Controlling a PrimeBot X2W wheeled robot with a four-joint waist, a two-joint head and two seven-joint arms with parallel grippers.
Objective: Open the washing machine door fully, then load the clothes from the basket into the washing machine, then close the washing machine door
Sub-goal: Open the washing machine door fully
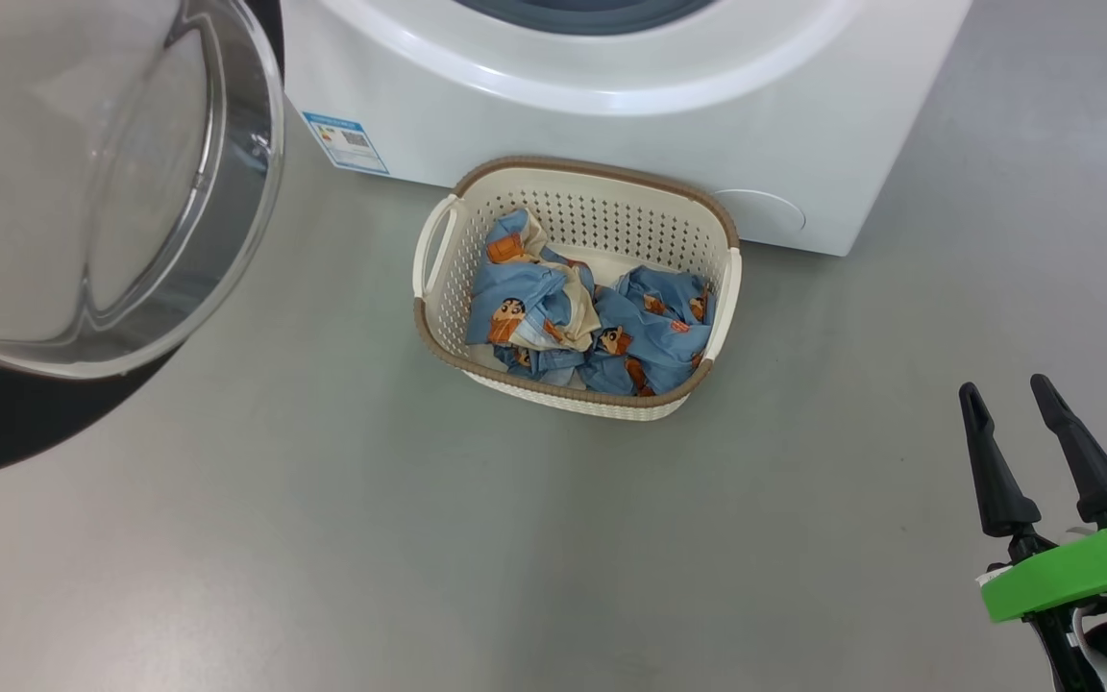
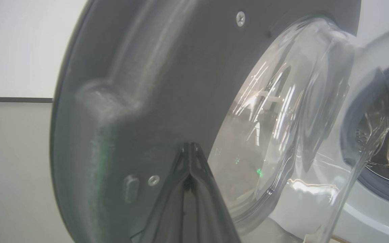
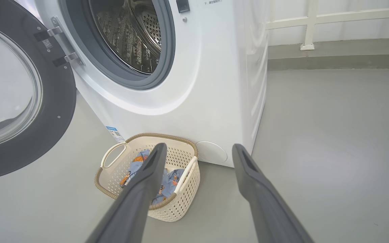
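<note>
while the washing machine door stands swung out to the left of the washing machine, the round opening is uncovered, and the right wrist view shows the perforated steel drum inside its grey gasket. the door hangs on metal hinges at the left edge of the opening, with its clear glass bowl facing outward.

in the left wrist view the left end effector has its two dark fingers pressed together, with nothing visible between them. their joined tips point at the dark inner face of the door, just beside the glass bowl. whether they touch the door i cannot tell.

the basket sits on the grey floor, close against the front of the machine and below the opening. a blue label is stuck to the machine's front to its left, and a round white cover is to its right. the clothes lie crumpled in a low heap inside the basket, below its brown rim.

the right end effector is at the lower right of the head view, fingers spread and empty, well apart from the basket.
</note>
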